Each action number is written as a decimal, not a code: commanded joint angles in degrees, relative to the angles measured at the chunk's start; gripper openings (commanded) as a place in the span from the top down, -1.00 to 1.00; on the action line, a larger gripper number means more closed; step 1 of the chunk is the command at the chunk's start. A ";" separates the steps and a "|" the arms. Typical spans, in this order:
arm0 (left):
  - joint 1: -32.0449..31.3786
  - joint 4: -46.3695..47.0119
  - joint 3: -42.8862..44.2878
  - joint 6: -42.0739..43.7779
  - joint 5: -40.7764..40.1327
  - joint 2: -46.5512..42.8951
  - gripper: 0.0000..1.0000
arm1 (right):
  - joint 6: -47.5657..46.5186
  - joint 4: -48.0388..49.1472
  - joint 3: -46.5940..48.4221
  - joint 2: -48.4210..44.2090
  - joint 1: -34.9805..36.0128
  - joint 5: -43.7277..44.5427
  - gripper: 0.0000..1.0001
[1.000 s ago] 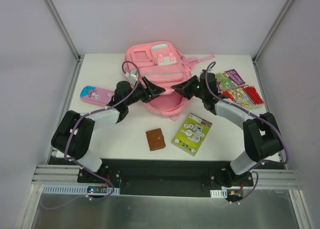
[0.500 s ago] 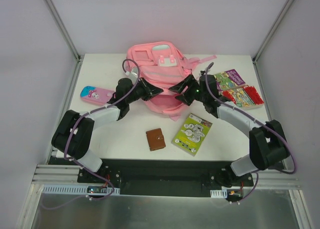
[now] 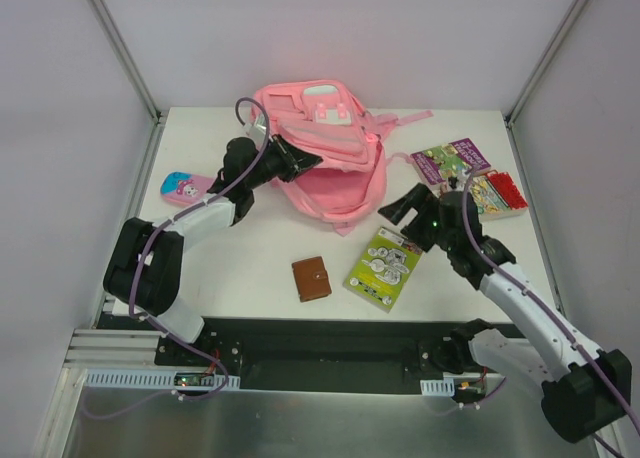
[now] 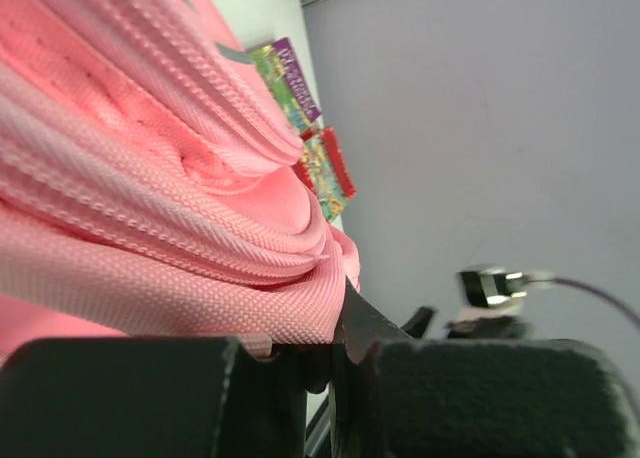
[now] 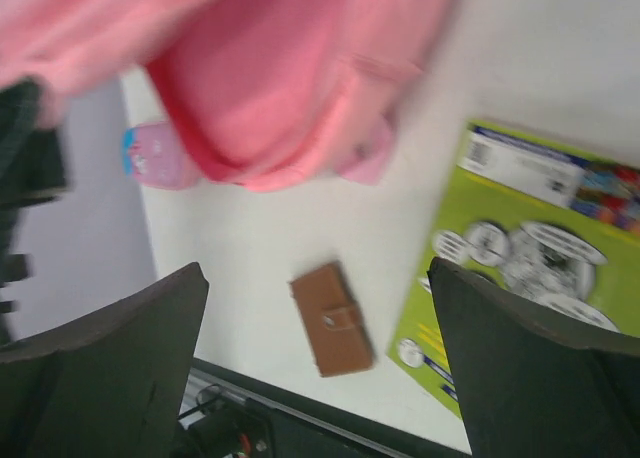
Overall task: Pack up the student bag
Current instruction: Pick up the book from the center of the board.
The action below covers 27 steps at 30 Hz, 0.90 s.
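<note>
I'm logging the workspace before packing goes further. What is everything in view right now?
student bag: one, pink, far middle of the table
pencil case: one, pink and blue, left of the bag
wallet: one, brown, near middle
booklet: one, green, right of the wallet
picture book: one, purple and green, far right
second book: one, multicoloured with a red strip, by the right edge
table: one, white
left gripper: black, jaws shut on the bag's fabric
right gripper: black, jaws open, between bag and booklet
</note>
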 commanded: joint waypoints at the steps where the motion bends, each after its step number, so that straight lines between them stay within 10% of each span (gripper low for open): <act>1: 0.44 9.17 5.70 -1.68 3.93 -0.80 1.00 | 4.11 -9.11 -10.29 -5.33 -0.10 5.92 -0.87; 12: 0.62 11.20 3.33 -1.94 4.11 -2.56 1.00 | 4.21 -19.66 -13.21 -6.40 -0.71 12.51 -0.76; 27: 1.41 12.60 1.92 -2.91 5.51 -2.83 1.00 | 4.55 -3.15 -17.34 5.81 -2.29 6.63 -0.49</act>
